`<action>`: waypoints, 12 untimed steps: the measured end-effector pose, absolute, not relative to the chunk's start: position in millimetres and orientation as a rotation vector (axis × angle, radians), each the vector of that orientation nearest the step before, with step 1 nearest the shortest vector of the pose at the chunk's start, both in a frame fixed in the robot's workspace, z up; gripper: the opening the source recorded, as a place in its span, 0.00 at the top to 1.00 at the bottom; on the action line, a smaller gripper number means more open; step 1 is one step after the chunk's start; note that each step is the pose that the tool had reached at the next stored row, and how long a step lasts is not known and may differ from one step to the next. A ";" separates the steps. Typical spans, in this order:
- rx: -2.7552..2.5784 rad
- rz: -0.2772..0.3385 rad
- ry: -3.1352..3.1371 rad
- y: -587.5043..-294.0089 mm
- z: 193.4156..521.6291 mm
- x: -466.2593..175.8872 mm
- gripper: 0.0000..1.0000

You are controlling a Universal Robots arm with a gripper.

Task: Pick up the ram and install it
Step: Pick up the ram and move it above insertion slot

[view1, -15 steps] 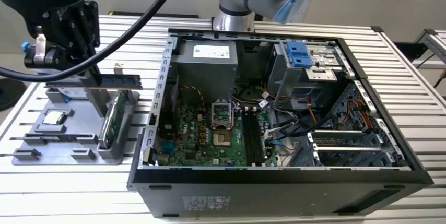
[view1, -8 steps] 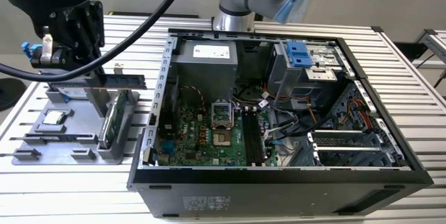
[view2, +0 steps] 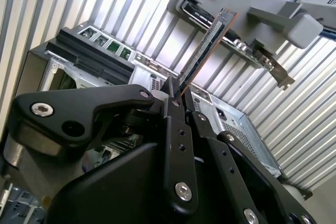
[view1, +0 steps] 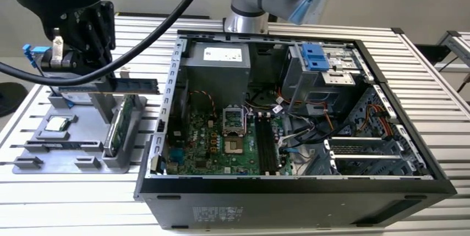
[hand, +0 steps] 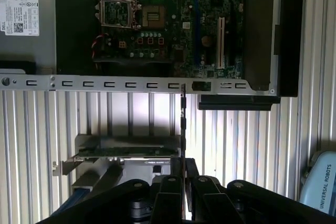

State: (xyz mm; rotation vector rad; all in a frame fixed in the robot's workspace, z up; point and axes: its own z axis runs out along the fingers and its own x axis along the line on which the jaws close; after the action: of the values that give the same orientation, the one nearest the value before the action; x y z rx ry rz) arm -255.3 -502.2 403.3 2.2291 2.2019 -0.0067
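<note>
At the gripper (view1: pixel 66 82): fingers clamped narrow near the middle of the ram (view1: pixel 121 86); both wrist views show the stick pinched between the pads.

Progress, my read:
- Pick is done. The ram hangs in the air above the fixture tray (view1: pixel 44 148), over the expansion card (view1: pixel 121 120), touching neither.
- Install is not done. The ram is outside the case (view1: pixel 294 189), just beside its wall on the exterior view's left. The memory slots (view1: pixel 266 145) on the motherboard (view1: pixel 213 142) look unfilled.

Orientation:
- Long axis roughly level, running through the gripper toward the case, with one end pointing at the case wall.
- Board stands on its long edge.
- That axis lies roughly crosswise to the slots' run.
</note>
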 end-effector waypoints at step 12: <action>2.230 -0.008 2.202 -502.2 403.3 -245.8 1.00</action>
State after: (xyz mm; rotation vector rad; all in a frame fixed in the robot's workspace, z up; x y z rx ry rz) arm -245.8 -502.2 403.3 2.2295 2.2022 -0.0076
